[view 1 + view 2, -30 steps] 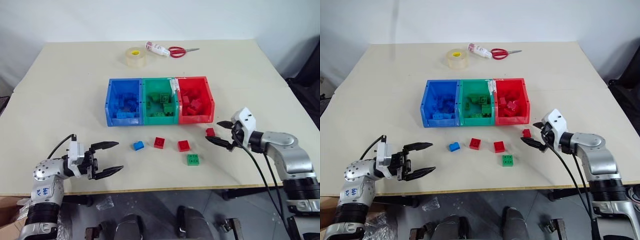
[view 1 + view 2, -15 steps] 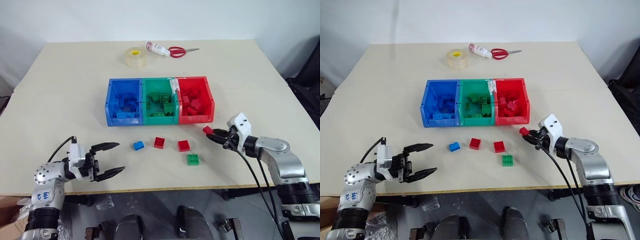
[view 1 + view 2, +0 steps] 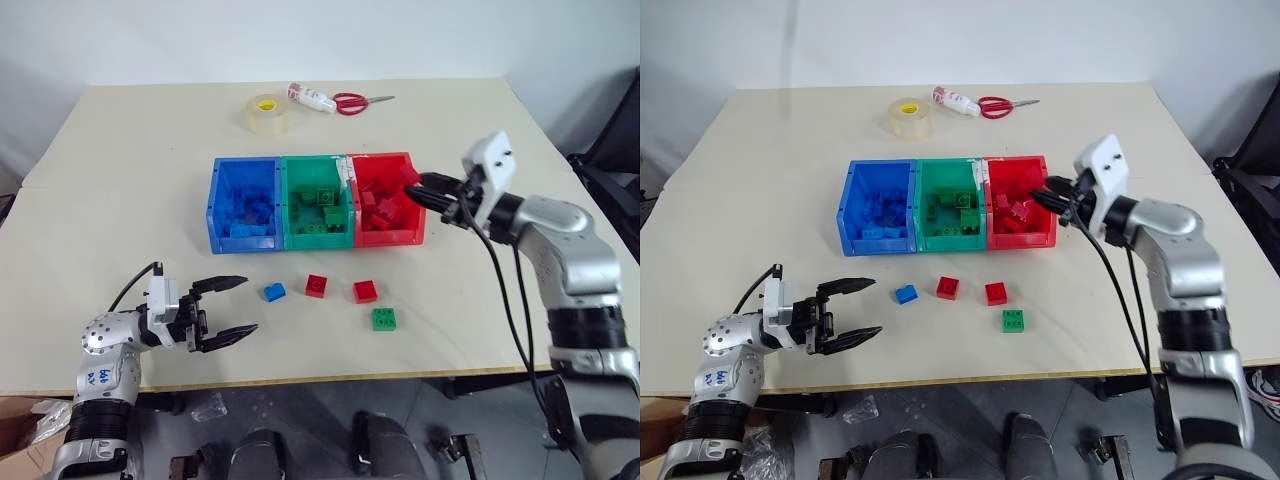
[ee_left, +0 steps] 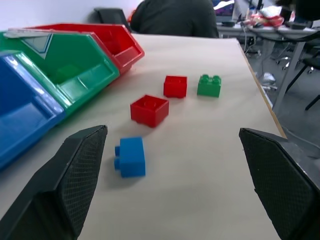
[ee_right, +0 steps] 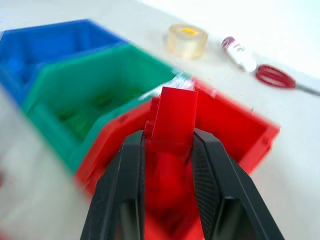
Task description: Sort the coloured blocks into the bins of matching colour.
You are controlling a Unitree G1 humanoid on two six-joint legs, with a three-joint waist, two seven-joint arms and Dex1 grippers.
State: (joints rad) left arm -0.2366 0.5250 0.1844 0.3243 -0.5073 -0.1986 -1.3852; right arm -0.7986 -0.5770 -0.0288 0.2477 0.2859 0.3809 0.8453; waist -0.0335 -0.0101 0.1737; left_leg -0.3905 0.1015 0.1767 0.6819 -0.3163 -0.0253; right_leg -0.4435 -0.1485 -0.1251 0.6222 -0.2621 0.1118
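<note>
Three joined bins sit mid-table: blue (image 3: 240,243), green (image 3: 318,241) and red (image 3: 388,239), each holding several blocks. My right gripper (image 3: 420,190) hovers over the red bin's right rim, shut on a red block (image 5: 172,120). On the table in front of the bins lie a blue block (image 3: 276,291), two red blocks (image 3: 317,285) (image 3: 366,291) and a green block (image 3: 386,319). My left gripper (image 3: 232,308) stands open near the front left, level with the table. It points at the blue block (image 4: 131,156) and is apart from it.
A clear tape roll (image 3: 264,112), a small glue bottle (image 3: 312,96) and red-handled scissors (image 3: 360,100) lie at the table's far edge. The table's front edge runs just behind my left gripper.
My right gripper shut on the red block beside the bins, then rose and swung over the red bin. The left gripper has stayed open and in about the same place.
</note>
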